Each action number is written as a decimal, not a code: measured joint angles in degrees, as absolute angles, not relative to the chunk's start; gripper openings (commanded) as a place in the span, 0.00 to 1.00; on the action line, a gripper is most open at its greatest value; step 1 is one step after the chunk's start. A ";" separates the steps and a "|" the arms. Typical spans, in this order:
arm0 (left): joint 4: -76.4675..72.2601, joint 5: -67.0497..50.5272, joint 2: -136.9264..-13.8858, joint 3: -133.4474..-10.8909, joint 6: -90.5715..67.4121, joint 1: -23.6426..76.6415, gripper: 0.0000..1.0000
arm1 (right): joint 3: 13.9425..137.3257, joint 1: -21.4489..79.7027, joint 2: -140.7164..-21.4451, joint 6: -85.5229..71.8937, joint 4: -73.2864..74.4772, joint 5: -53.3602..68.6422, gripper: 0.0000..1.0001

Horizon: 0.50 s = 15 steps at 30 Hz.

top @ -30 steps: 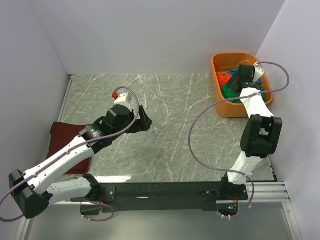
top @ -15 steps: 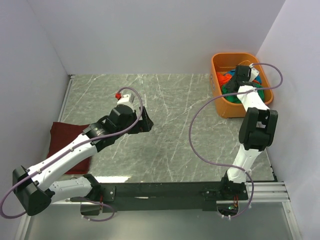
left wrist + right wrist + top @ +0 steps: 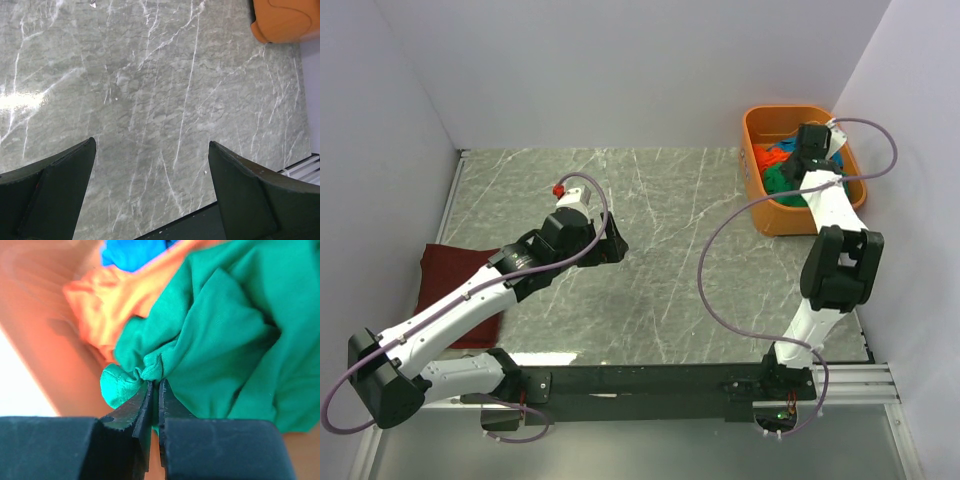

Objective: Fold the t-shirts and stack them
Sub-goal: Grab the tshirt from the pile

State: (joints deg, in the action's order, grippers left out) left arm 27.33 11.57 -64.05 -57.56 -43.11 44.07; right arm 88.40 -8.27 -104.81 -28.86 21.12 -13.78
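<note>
A green t-shirt lies crumpled in the orange tub at the back right, on top of an orange t-shirt and a blue one. My right gripper is shut on a bunched fold of the green t-shirt. A maroon t-shirt lies flat at the table's left edge, partly under my left arm. My left gripper hovers open over bare marble near the table's middle, its fingers wide apart with nothing between them.
White walls close in the table at the back and both sides. The tub's corner shows at the top right of the left wrist view. A black rail runs along the near edge.
My right gripper has closed onto the green t-shirt inside the tub. The left arm has shifted only slightly and stays open.
</note>
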 measured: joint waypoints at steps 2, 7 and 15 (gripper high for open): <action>27.29 11.57 -64.05 -57.56 -43.13 44.07 0.99 | 89.17 -8.27 -102.50 -28.82 21.85 -13.98 0.00; 27.29 11.35 -64.07 -57.56 -43.13 44.05 0.99 | 90.61 -8.27 -96.16 -28.42 22.33 -14.55 0.00; 27.22 11.16 -64.40 -57.56 -43.13 43.97 0.99 | 95.46 -8.27 -89.19 -26.83 23.49 -16.05 0.00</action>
